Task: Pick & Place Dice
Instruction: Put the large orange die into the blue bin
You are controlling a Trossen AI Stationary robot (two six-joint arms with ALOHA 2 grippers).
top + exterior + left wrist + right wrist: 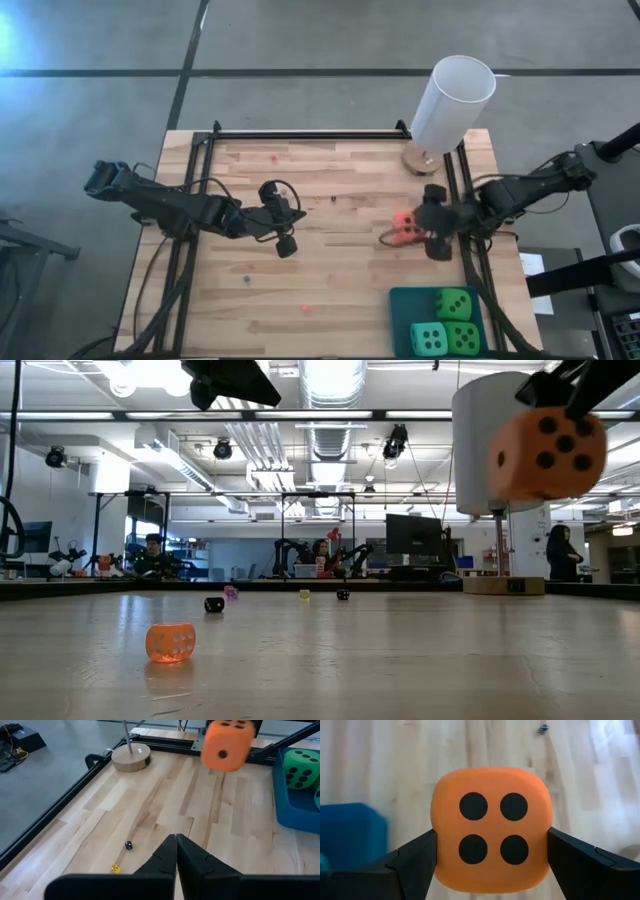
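Four dice; one white cylinder; one blue tray

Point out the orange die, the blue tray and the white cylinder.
orange die [491, 827]: right wrist view, middle of its four-pip face.
blue tray [402, 305]: high view, its left rim.
white cylinder [452, 100]: high view, its side wall.

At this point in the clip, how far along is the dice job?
Done: three dice sit in the blue tray, two green ones and the turquoise one. In hand: the right gripper holds the orange die above the table, short of the tray. Left: set that die in the tray. The left gripper waits shut over mid-table.
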